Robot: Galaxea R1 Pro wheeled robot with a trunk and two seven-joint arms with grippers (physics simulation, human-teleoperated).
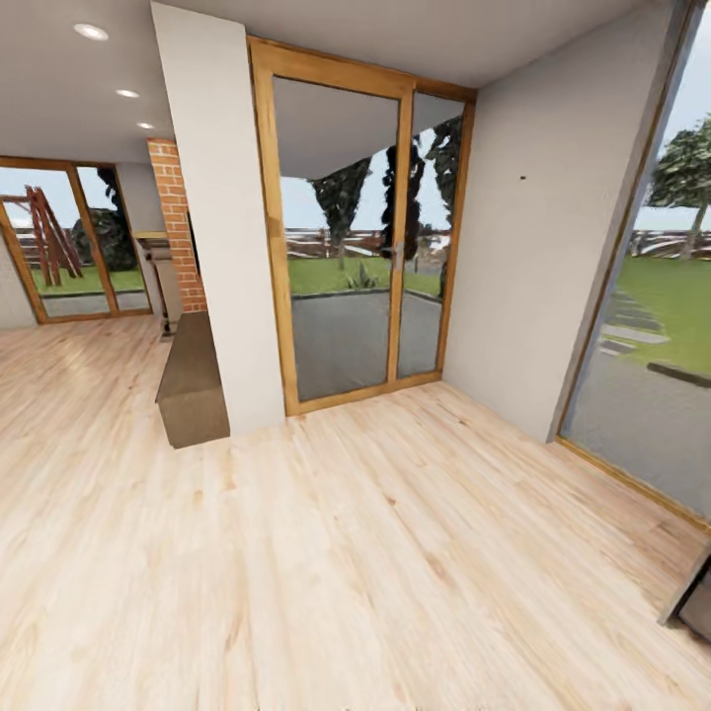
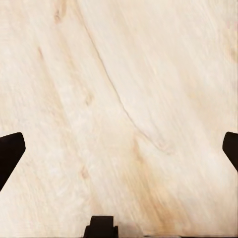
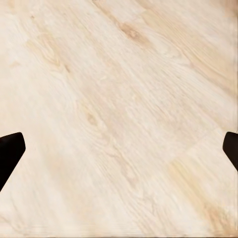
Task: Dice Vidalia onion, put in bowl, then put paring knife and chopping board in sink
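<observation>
A pale, light-toned wooden plank floor (image 1: 326, 553) is seen across the lower part of the head view, running from the near edge up to the walls. A white plastered pillar (image 1: 212, 197) is set left of centre, and just beside it a tall glazed door with a warm wooden frame (image 1: 360, 237) is fitted into the wall. Through the glass, a paved patch, green grass, dark trees and a wooden fence are shown outside. A plain white wall (image 1: 533, 227) is placed right of the door, and a large floor-to-ceiling window (image 1: 652, 326) is found at the right edge of the view. A low brown bench-like block (image 1: 191, 380) is laid against the pillar's left side, with a red brick column (image 1: 178, 227) behind it. A second wood-framed glazed door (image 1: 69, 242) is seen at the far left. Round recessed lights (image 1: 91, 32) are set into the ceiling.

In the left wrist view, the left jaws (image 2: 119, 148) are spread wide, the dark fingertips (image 2: 10, 148) being seen at opposite edges with bare floor planks (image 2: 124, 99) between them. In the right wrist view, the right jaws (image 3: 119, 148) are likewise spread wide over the floor planks (image 3: 119, 99), nothing being held. None of the task's things can be placed from these views.
</observation>
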